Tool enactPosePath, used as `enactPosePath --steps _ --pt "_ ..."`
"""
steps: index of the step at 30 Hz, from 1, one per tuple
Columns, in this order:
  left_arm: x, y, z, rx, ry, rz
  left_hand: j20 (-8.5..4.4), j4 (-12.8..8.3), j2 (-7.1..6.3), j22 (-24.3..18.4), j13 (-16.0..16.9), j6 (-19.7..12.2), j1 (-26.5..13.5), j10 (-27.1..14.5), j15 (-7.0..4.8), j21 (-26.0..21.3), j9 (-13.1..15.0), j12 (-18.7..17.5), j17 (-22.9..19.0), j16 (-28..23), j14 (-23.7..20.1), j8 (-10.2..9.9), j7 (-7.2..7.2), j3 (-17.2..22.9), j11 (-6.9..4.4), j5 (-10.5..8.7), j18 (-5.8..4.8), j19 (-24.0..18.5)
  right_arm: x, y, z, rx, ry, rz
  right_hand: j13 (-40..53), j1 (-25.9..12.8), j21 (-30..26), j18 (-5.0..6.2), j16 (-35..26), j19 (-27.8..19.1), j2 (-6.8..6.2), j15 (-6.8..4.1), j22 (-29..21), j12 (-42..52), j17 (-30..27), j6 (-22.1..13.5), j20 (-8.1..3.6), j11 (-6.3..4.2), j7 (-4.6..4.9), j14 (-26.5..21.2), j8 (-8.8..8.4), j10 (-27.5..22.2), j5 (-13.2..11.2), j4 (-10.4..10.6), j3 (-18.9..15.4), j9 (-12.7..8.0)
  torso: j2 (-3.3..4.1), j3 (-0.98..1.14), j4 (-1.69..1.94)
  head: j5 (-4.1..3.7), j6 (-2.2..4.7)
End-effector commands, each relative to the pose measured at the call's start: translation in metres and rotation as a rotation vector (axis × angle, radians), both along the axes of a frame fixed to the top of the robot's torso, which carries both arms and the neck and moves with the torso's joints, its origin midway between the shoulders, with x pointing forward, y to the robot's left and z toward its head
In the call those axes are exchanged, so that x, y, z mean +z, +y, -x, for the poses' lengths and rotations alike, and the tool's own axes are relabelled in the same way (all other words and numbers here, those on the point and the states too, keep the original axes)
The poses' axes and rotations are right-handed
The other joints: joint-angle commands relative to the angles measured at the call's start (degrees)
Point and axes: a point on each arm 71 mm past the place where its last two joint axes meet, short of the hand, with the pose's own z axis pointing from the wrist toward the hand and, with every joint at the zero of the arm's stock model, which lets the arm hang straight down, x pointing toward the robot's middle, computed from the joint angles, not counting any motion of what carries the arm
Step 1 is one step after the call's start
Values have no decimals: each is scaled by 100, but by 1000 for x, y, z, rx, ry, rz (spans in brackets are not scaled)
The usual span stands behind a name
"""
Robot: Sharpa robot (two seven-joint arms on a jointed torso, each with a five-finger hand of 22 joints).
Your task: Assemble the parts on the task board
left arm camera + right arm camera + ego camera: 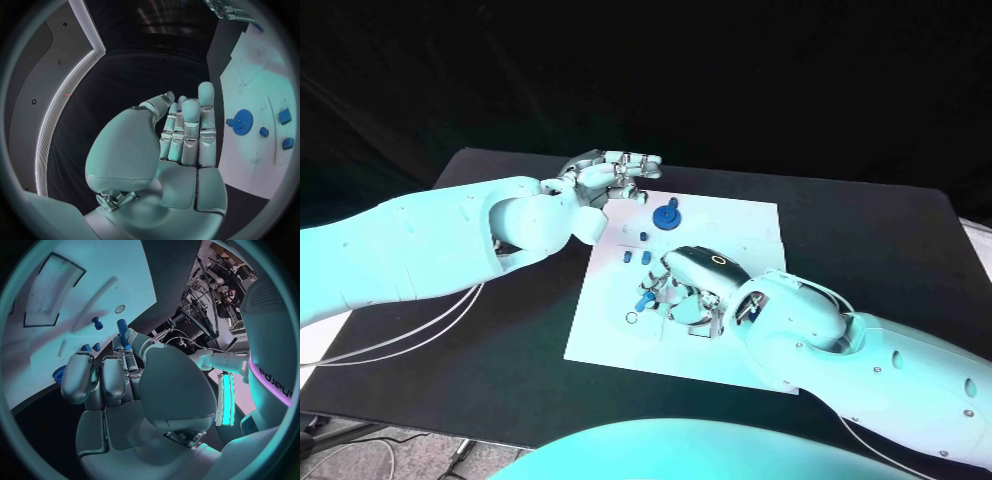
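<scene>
Watching: head cam + both wrist cams, one moment.
Board: I see the task board point(733, 225), a white plate, mid black table point(877, 220), slightly skewed.
R hand: my right hand point(692, 285) is raised over the near-left part of the board, palm down, fingers curled. R wrist cam shows a blue peg point(122, 331) pinched between thumb and a fingertip, peg end sticking out past the fingers. Grasping the peg, then.
L hand: my left hand point(606, 172) is at the far-left corner of the board, over the table edge beside it, apart from the parts. L wrist cam shows the fingers point(187, 130) straight up side by side, thumb folded across toward them, nothing in the palm. Released, holding nothing.
Gear: blue gear point(668, 214) w/ a stub on top sits on the far-left area of the board, just beside the L hand, not touching.
Small pcs: two small blue blocks point(636, 257) lie side by side btwn gear and R hand; R wrist cam gives another small blue piece point(98, 323) on the board by a round hole point(120, 309).
Peg tip: clear of the board.
</scene>
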Motion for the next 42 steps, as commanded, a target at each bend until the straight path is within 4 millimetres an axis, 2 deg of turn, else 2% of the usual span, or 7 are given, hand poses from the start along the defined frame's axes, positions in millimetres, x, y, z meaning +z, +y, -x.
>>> enactPosePath --steps 1,14,20,35,42 --pt "1 -3 0 -23 -13 5 -11 -15 34 -5 5 -51 37 -36 -6 -24 -4 27 -8 -14 -34 5 -2 -14 8 25 53 -33 -4 5 2 46 -11 25 5 -4 11 -59 36 11 -14 49 1 -24 -2 -29 47 9 1 208 -17 -9 47 -14 38 2 2 3 -1 30 -8" --pt "1 -4 1 -30 -12 7 -11 -15 34 -5 5 -51 37 -36 -6 -24 -4 27 -8 -14 -34 5 -2 -14 8 25 53 -33 -13 14 5 43 -30 94 12 -17 30 -62 40 17 -28 53 23 -35 -2 -24 54 13 6 206 -21 6 85 -31 42 4 7 13 -11 46 -35" --pt "1 -5 1 -33 -11 7 -11 -15 34 -5 5 -51 37 -36 -6 -24 -4 27 -8 -14 -34 5 -2 -14 8 25 53 -33 -15 16 5 39 -49 110 13 -21 37 -63 44 19 -26 53 31 -39 0 -23 56 12 6 206 -23 11 101 -34 47 5 0 5 -7 43 -50" --pt "2 -7 1 -46 -18 1 -11 -15 34 -5 5 -51 37 -36 -6 -24 -4 27 -8 -14 -34 5 -2 -14 8 25 53 -33 -23 23 4 44 -68 134 14 -20 38 -62 47 19 -18 54 31 -45 1 -18 59 11 4 206 -24 17 120 -42 60 7 4 9 -2 57 -71" --pt "2 -7 1 -47 -17 1 -9 -15 35 -8 7 -57 30 -46 -4 -27 -4 40 -1 -6 -33 10 1 -22 11 24 53 -33 -26 25 5 55 -63 147 15 -17 38 -61 49 19 -15 53 31 -48 3 -17 59 10 3 206 -25 18 124 -48 66 8 0 4 -7 74 -91"
